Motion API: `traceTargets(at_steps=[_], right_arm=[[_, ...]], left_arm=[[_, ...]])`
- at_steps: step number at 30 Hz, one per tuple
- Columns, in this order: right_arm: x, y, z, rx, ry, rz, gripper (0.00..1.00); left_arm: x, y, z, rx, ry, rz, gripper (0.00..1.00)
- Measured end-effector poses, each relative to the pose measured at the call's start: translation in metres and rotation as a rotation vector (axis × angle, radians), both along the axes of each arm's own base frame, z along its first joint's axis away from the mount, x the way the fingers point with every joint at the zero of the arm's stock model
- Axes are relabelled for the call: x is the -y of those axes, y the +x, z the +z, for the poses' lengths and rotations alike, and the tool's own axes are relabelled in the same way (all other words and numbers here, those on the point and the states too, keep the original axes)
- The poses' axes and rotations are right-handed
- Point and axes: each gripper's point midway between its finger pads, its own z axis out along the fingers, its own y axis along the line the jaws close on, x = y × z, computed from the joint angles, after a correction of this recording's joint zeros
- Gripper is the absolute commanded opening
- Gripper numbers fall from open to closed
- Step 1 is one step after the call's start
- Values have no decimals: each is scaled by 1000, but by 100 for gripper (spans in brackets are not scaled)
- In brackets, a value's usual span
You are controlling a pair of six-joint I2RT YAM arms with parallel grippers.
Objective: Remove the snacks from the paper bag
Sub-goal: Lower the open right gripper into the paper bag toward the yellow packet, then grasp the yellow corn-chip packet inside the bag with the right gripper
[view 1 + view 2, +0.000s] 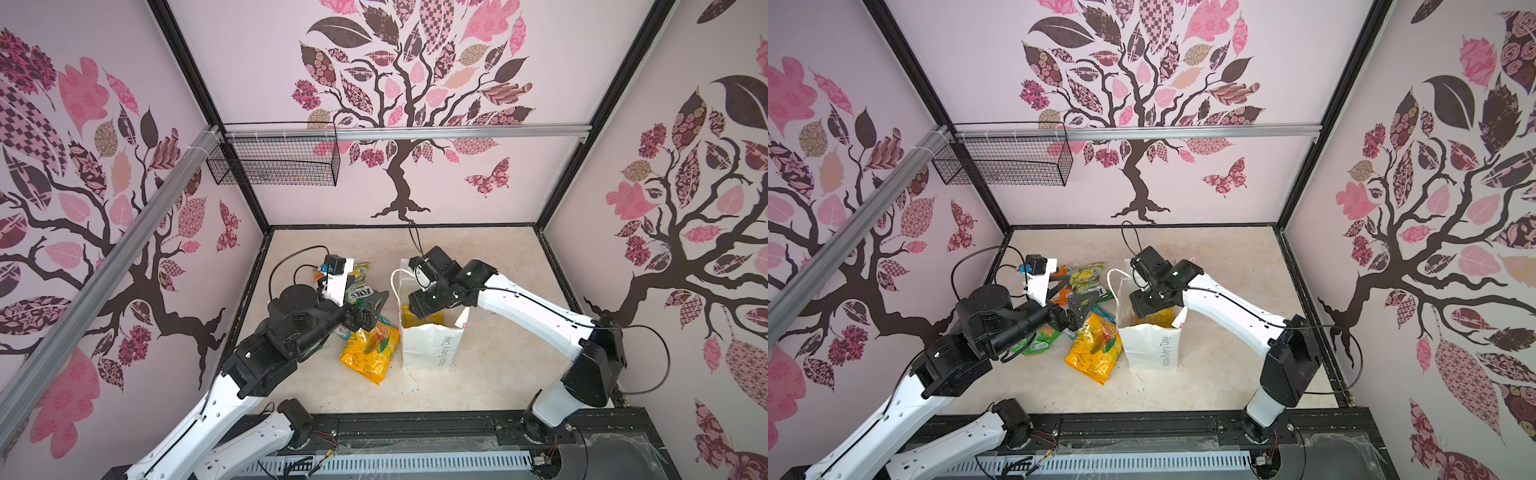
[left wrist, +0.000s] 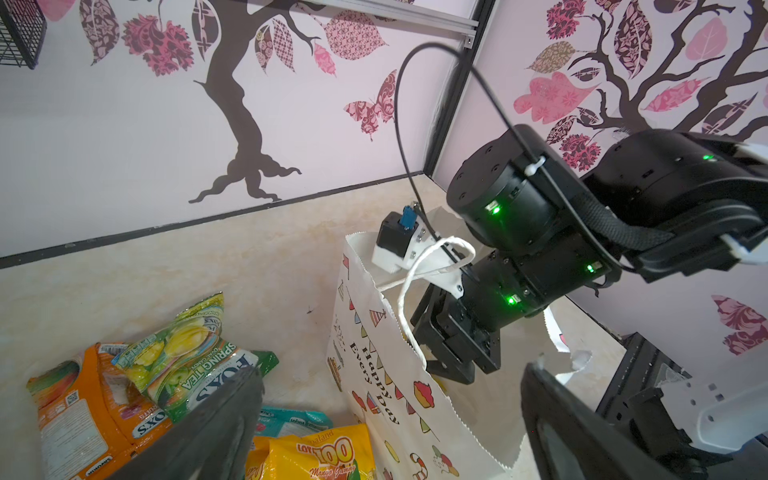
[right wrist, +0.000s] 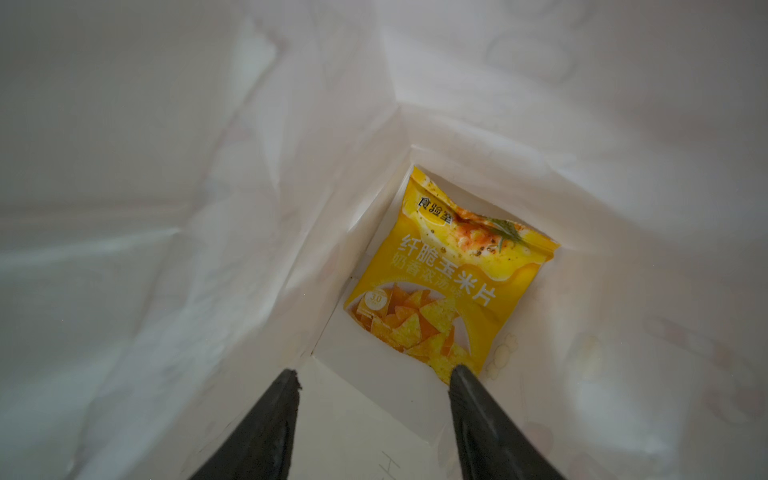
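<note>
The white paper bag (image 1: 432, 345) (image 1: 1150, 347) stands upright at mid-table, with its "Happy Every Day" side (image 2: 395, 399) towards the left wrist camera. My right gripper (image 3: 374, 372) reaches down inside it, open, with nothing between its fingers. A yellow snack packet (image 3: 449, 282) lies on the bag's bottom well below the fingertips. Left of the bag lie other snacks: an orange-yellow packet (image 1: 368, 349) (image 2: 320, 453), a green FOX'S packet (image 2: 195, 365), a teal one (image 2: 291, 419) and an orange one (image 2: 83, 415). My left gripper (image 2: 392, 370) (image 1: 1071, 291) hovers over that pile, open and empty.
A black wire mesh basket (image 1: 274, 164) hangs from the rail on the back wall. The bag's white cord handle (image 2: 428, 266) loops beside the right wrist. Patterned walls close three sides, and a black rail (image 1: 415, 428) runs along the front edge.
</note>
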Motion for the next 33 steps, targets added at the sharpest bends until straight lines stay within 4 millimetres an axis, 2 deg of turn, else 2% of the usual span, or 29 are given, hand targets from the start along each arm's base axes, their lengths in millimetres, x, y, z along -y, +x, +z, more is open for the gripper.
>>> traceTargets(at_steps=[11, 18, 22, 24, 33], right_arm=[[5, 0, -38, -55, -98, 11, 75], [-1, -4, -68, -104, -81, 2, 86], [-5, -2, -78, -105, -58, -8, 93], [-8, 0, -87, -108, -51, -15, 99], [-7, -1, -140, -157, -83, -34, 100]], left_arm=[[-1, -1, 0, 6, 9, -2, 99], [-1, -1, 0, 6, 9, -3, 98], [-1, -1, 0, 6, 8, -3, 98], [-1, -1, 0, 5, 8, -3, 99], [-1, -1, 0, 3, 7, -3, 98]])
